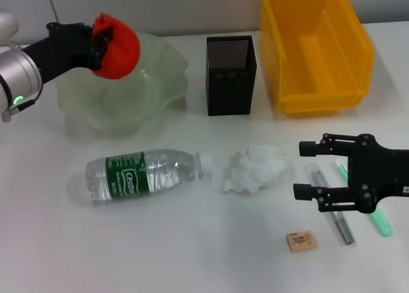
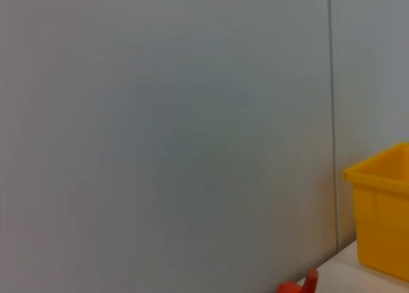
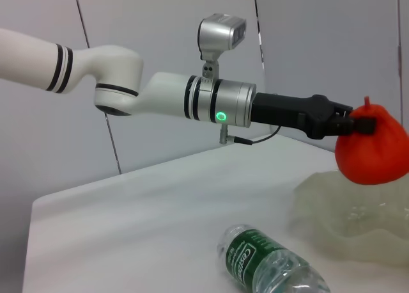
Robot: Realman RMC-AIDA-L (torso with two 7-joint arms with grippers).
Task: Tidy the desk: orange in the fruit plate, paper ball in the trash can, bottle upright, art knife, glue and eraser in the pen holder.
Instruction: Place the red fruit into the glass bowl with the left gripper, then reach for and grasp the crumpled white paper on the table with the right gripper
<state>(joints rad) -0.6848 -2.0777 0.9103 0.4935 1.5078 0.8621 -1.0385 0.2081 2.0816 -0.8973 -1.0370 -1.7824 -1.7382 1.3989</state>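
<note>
White desk (image 1: 192, 254) against pale wall. Left gripper (image 1: 102, 40) at far left, clamped on orange (image 1: 118, 47), holding it above fruit plate (image 1: 128, 95). Bottle (image 1: 144, 173) lies on its side near centre, cap toward paper ball (image 1: 254, 167) just right of it. Pen holder (image 1: 231, 75) far centre, trash can (image 1: 313, 47) far right. Right gripper (image 1: 307, 171) hovers at near right, fingers spread apart, over grey knife (image 1: 339, 224) and glue (image 1: 377, 219). Eraser (image 1: 301, 241) nearest.
</note>
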